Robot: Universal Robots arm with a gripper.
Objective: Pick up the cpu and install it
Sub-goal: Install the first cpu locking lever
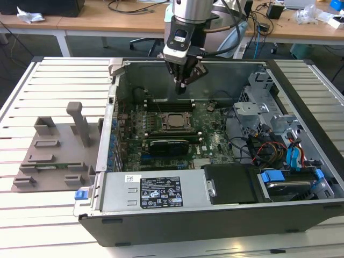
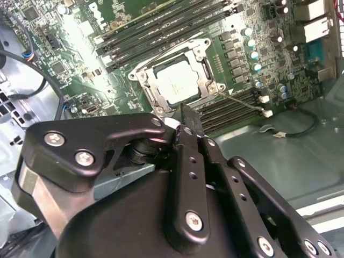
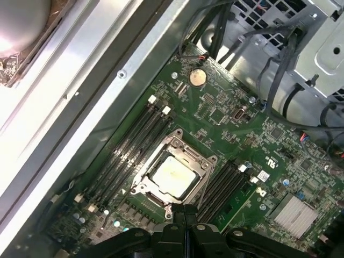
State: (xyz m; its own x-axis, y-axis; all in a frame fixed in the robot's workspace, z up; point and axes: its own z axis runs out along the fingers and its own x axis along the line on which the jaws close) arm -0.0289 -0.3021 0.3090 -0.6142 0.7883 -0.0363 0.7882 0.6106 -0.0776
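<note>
1. The gripper (image 1: 181, 87) hung over the open computer case (image 1: 161, 215), near its far wall. Its fingers were pressed together to a narrow tip, and I saw nothing between them.
2. The cpu (image 3: 172, 174) lay inside the socket frame (image 3: 207, 161), around the middle of the motherboard (image 3: 226, 113), with memory slots (image 3: 129, 150) on both sides of the frame.
3. In both wrist views the cpu was below the gripper tip and a little ahead of it, clearly apart and not touching.
4. The cpu seemed to lie flat, but I could not tell whether it sat fully down or whether the frame was locked over it.
5. I think the main risk was a push from the closed tip. If it came down off the centre of the cpu, the chip could tilt and the contacts under it could bend.
6. A sideways drift could also strike the socket frame or the memory slots, because they stood just beside the cpu.
</note>
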